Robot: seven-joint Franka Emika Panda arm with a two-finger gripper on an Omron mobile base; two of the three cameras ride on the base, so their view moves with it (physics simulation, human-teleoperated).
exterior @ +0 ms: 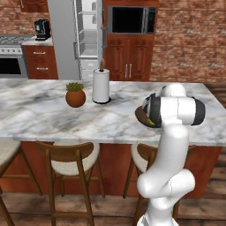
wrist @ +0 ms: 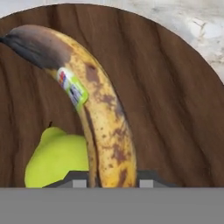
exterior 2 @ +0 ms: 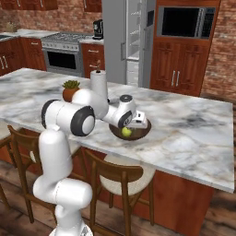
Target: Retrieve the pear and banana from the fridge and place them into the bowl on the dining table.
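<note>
— Left base view, kitchen?
— White arm rising at lower right, bent over the marble desk [exterior: 53, 110]. Dark brown bowl [exterior: 142, 117] at the desk's near edge, mostly hidden behind the arm's joint. Further left on the marble: terracotta pot with green plant [exterior: 75, 95], then paper towel roll [exterior: 101, 85]. Wooden stools [exterior: 70, 161] tucked along the near side. Fridge [exterior: 88, 37] against the brick wall behind, door standing open on white shelves.

— Right base view?
— Arm reaching in from lower left, gripper [exterior 2: 138, 120] lowered over the bowl [exterior 2: 139, 133]. Pear [exterior 2: 126, 132] lying yellow-green inside the bowl, at its near rim. Fridge [exterior 2: 133, 37] open in the background, stove [exterior 2: 69, 53] to its left.

— Hand view?
— Banana [wrist: 94, 109], brown-spotted and stickered, stretching away over the bowl's [wrist: 175, 109] wood-grain floor, dark tip far from the camera. Near end pinched between the two grey fingertips [wrist: 76, 180], jaws drawn tight around it. Pear [wrist: 57, 159] just beside the banana, on its left, resting in the bowl. Strip of marble desk [wrist: 197, 26] beyond the rim.
</note>
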